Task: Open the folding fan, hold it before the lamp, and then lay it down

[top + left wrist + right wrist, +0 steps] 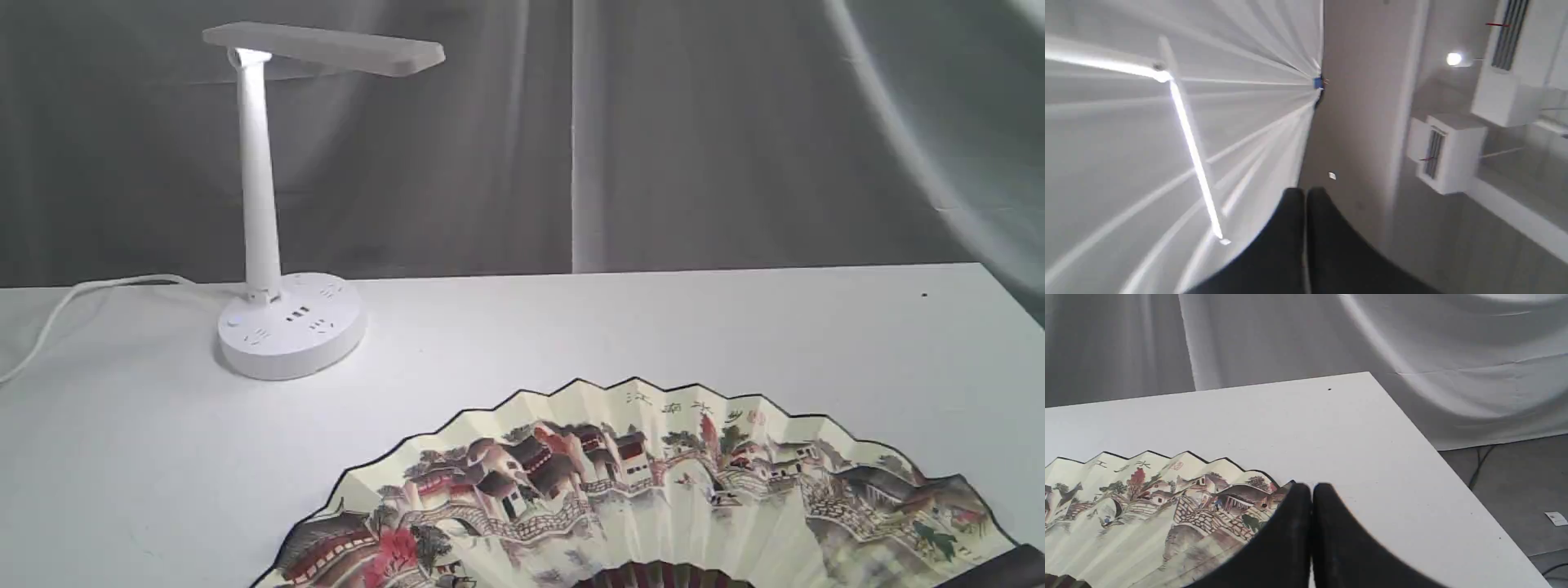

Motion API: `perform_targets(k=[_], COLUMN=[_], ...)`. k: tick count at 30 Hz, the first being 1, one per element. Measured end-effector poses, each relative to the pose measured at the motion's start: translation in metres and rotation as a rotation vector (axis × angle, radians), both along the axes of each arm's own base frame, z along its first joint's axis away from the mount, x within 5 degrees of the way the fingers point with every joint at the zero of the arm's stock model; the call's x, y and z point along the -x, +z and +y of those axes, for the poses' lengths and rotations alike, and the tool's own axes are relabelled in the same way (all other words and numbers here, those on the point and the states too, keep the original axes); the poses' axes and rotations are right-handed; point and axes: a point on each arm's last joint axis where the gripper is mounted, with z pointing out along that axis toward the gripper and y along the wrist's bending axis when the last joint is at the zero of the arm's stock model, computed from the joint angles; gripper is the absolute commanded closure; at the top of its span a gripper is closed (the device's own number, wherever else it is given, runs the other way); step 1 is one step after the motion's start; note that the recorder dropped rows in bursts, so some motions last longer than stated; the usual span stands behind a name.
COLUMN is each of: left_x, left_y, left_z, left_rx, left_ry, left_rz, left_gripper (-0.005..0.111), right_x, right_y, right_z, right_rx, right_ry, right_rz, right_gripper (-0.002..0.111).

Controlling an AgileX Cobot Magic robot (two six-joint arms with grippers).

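The folding fan [653,490] lies spread wide open and flat on the white table [571,327], painted side up, near the front edge; its right end shows in the right wrist view [1147,506]. The white lamp [260,204] stands upright at the back left, well apart from the fan, its flat head reaching right. My right gripper [1312,486] is shut, fingers pressed together with nothing seen between them, just past the fan's right end. My left gripper [1305,191] is shut too and points up at curtain and ceiling, away from the table.
The lamp's white cord [82,298] trails off to the left. Grey curtains hang behind the table. The table's right edge [1437,465] drops to the floor. A dark shape [1008,567] at the bottom right corner sits against the fan's end.
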Motion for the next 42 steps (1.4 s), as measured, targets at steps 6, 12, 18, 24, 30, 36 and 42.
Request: perform_targets(k=[6,12,18,24,30,36,42], left_x=[0.0,-0.004,-0.005,-0.004,-0.004,-0.004,-0.004], left_y=[0.0,-0.017,-0.044,-0.048,-0.049,-0.049,-0.049], left_z=[0.0,0.001,0.006,0.005,0.005,0.005,0.005], left_rx=[-0.684,-1.362,-1.689,-1.675,-1.661,-1.671,-1.687], left_ry=[0.247,0.358,0.219,0.18,0.166,0.166,0.167], left_rz=[-0.031,0.108,0.339,0.368,0.378,0.376,0.372], left_gripper=[0.107,0.107,0.107,0.107,0.107,0.107,0.107], right_x=[0.0,0.0,0.0,0.0,0.0,0.0,0.0], right_y=[0.0,0.0,0.0,0.0,0.0,0.0,0.0], right_z=[0.0,0.0,0.0,0.0,0.0,0.0,0.0], right_rx=[0.0,0.0,0.0,0.0,0.0,0.0,0.0], right_ry=[0.0,0.0,0.0,0.0,0.0,0.0,0.0], right_rz=[0.0,0.0,0.002,0.002,0.002,0.002,0.002], right_gripper=[0.108,0.108,0.108,0.108,0.108,0.108,0.108])
